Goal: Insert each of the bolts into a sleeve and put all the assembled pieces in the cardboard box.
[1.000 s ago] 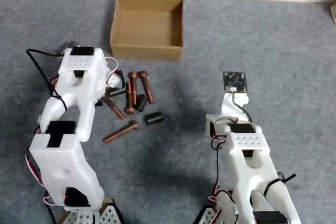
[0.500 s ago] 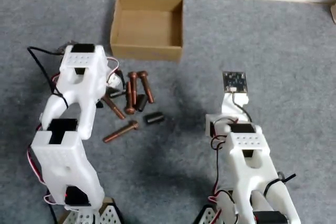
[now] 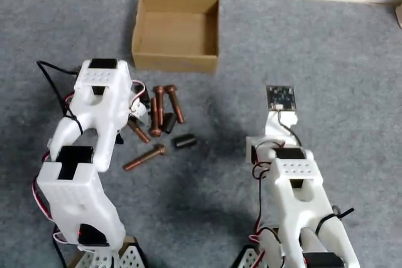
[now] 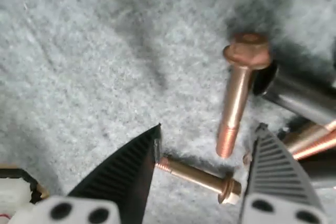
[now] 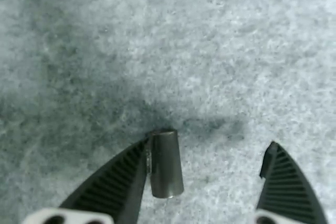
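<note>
**High view.** I see the cardboard box [image 3: 174, 62] standing open at the far side of the grey surface [image 3: 339, 61]. A loose group of copper bolts [image 3: 164, 106] lies just in front of the box. The left arm [image 3: 97, 105] stands over the edge of this group. A lone bolt [image 3: 144, 157] lies apart from the group, and a dark sleeve [image 3: 184, 141] lies just to the right of its head. The right arm [image 3: 295, 183] is well apart from these parts.

**Left wrist view.** The left fingers [image 4: 131, 171] are spread wide just above the surface. A short bolt [image 4: 199, 176] lies crosswise between them. A second bolt [image 4: 239, 98] lies just beyond it, its head beside a dark tube [image 4: 299, 95].

**Right wrist view.** The right fingers [image 5: 115, 182] are also spread wide. Another sleeve [image 5: 166, 163] lies on the surface against the inner face of one finger. The other finger is well apart from it.
</note>
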Motion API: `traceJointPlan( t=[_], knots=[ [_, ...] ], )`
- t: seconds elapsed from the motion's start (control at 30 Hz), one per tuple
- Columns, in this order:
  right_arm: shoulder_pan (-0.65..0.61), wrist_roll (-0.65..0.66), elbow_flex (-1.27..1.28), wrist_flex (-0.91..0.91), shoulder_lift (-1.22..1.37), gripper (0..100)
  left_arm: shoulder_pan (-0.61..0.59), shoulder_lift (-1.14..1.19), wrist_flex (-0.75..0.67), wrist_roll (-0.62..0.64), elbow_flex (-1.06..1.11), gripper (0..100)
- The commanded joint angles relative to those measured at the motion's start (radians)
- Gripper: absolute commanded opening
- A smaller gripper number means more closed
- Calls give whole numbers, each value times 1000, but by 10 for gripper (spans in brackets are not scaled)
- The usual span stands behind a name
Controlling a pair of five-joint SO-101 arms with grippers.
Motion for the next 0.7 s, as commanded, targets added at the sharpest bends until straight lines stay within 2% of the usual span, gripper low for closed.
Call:
traceJointPlan(
  t=[0.0,0.27,0.43,0.5,0.6,0.67],
  knots=[
    [10,-5,-2,-24,-25,300,-4,-44,-52,0,12,263],
    [10,-5,-2,-24,-25,300,-4,-44,-310,0,193,263],
    [10,-5,-2,-24,-25,300,-5,-47,-324,2,206,258],
    [10,-5,-2,-24,-25,300,-7,-50,-324,2,203,204],
    [10,-5,-2,-24,-25,300,-33,-56,-325,0,202,30],
    [10,-5,-2,-24,-25,300,-56,-54,-322,0,186,52]
  ],
)
